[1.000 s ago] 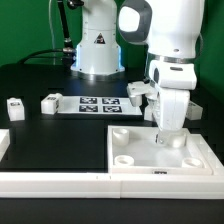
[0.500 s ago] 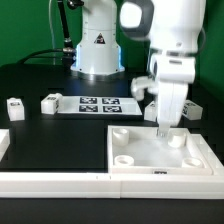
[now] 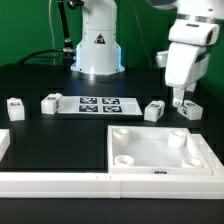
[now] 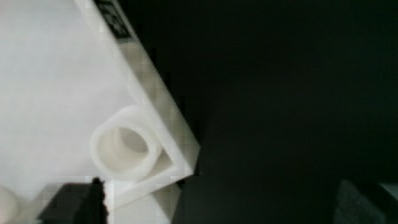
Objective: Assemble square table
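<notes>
White plastic bits all over a matte black worktop [image 3: 40,135]. Starting from the exterior view's left: the outer leg [image 3: 12,107] and the second leg [image 3: 50,102] sit loose, both short and blocky with tags on them. Then comes the flat marker board [image 3: 100,104], then the third leg [image 3: 155,110] just behind the tabletop [image 3: 160,152]. That one lies near the front, rim up, smooth, round corner sockets all empty. Over on the right the fingers [image 3: 178,97] hang spread wide, holding nothing, just above the fourth leg [image 3: 189,108]. My guess: it's fetching the first leg, so barely started. Next it needs a clean drop, a squeeze, then a carry to a socket.
</notes>
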